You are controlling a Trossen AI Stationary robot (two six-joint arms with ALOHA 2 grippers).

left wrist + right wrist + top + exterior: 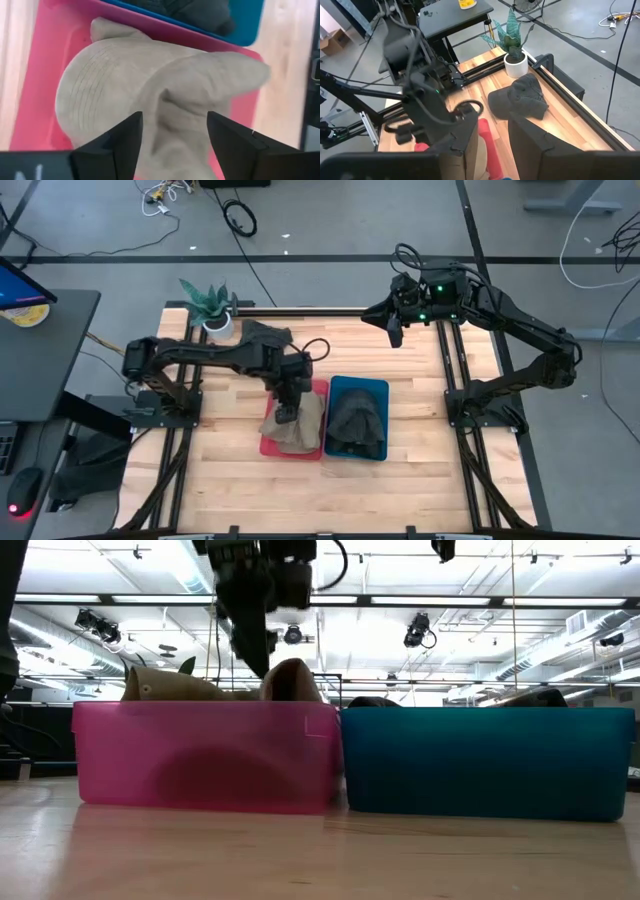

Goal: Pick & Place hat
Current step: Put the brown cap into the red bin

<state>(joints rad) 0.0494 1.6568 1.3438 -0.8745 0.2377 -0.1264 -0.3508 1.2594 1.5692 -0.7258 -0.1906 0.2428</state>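
Observation:
A beige hat lies crumpled in a pink bin, its brim resting over the bin's rim. My left gripper points down into that bin and is open, one finger on each side of a raised fold of the beige hat. In the low view the left gripper hangs just above the hat. A dark hat fills the blue bin next to it. Another dark hat lies on the table's far left part. My right gripper is mostly shut and raised over the far edge. My left gripper comes at the beige hat from above, pointing down, with the raised fold of the crown between its open fingers. Whether the fingers touch the cloth I cannot tell. The hat lies in the pink bin.
A potted plant stands at the far left corner, close to the loose dark hat. The two bins stand side by side at the table's middle, walls touching. Bare wood shows on the near part and on the right side.

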